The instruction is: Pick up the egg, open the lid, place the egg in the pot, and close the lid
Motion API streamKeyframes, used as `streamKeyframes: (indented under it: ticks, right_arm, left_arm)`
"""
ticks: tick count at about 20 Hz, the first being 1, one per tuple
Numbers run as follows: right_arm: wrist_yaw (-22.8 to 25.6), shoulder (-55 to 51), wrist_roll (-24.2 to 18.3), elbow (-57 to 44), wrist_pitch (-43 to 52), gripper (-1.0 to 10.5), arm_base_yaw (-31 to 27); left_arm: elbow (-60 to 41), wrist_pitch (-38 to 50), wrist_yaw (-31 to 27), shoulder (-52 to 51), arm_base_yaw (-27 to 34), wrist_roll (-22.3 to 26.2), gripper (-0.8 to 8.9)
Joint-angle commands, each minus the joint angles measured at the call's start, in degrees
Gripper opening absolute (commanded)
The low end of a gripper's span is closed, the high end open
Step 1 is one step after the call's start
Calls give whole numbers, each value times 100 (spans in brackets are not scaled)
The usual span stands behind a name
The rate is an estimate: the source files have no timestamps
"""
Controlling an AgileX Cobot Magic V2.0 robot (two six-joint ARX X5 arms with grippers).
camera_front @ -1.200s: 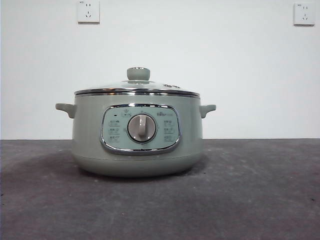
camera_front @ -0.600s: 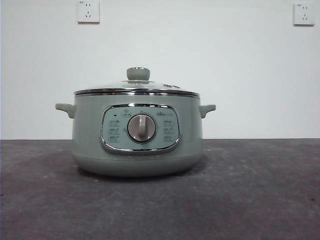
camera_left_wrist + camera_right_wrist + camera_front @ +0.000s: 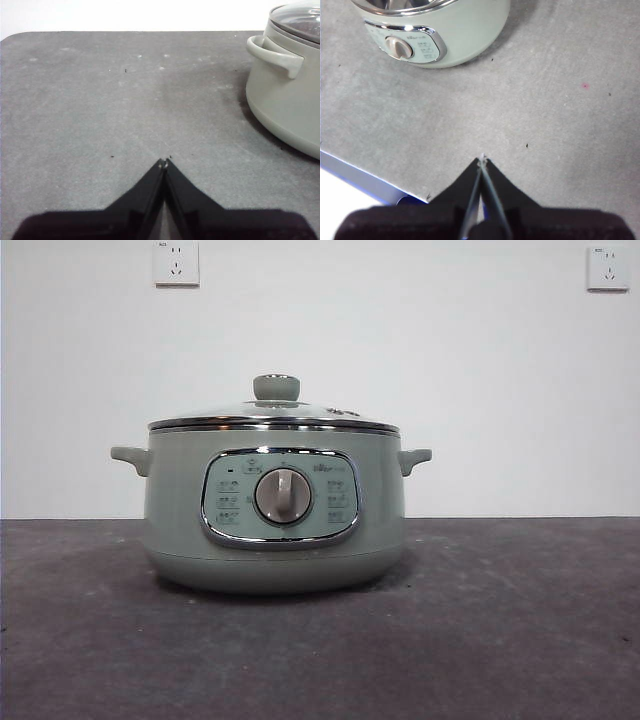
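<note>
The pot (image 3: pixel 275 510) stands upright on the grey tabletop (image 3: pixel 520 630), control panel and silver dial (image 3: pixel 283 496) facing the front camera. The lid (image 3: pixel 274 418) sits closed and level on the pot's rim, its green knob (image 3: pixel 276 387) on top. One side handle (image 3: pixel 274 54) shows in my left wrist view, clear of any contact.

My left gripper (image 3: pixel 164 162) hangs over bare tabletop, well apart from the pot; its jaws are pressed together tip to tip and hold nothing. My right gripper (image 3: pixel 481 160) hangs over the tabletop near its front edge, apart from the pot's panel side; its jaws are likewise closed to a point, holding nothing.

The egg appears in no view; I cannot tell where it is. Two wall sockets (image 3: pixel 176 262) are on the white wall behind.
</note>
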Motion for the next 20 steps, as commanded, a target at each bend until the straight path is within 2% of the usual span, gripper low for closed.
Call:
streamKeyframes:
  ticks: [1, 9, 11, 12, 13, 16, 20]
  right_arm:
    - [4, 0, 59, -50, 39, 1, 11]
    - [4, -2, 57, -50, 35, 1, 11]
    - [376, -127, -249, -52, 188, 1, -136]
    - [632, -251, -273, -76, 398, 1, -302]
    - [682, -404, -345, -140, 728, 1, -538]
    - [407, -1193, -455, -796, 1912, 1, -1495]
    - [409, -2472, -837, -2409, 3049, 1, -2798]
  left_arm:
    - [-55, 61, 2, 46, 17, -68, -3]
    - [-55, 48, 2, 151, 17, -68, -3]
    - [-55, 48, 0, 160, 17, -68, -3]
    - [-55, 48, 0, 164, 17, -68, -3]
    - [-55, 48, 0, 177, 17, -70, -3]
    - [-55, 48, 0, 197, 17, -68, -3]
    - [-55, 48, 0, 212, 17, -68, -3]
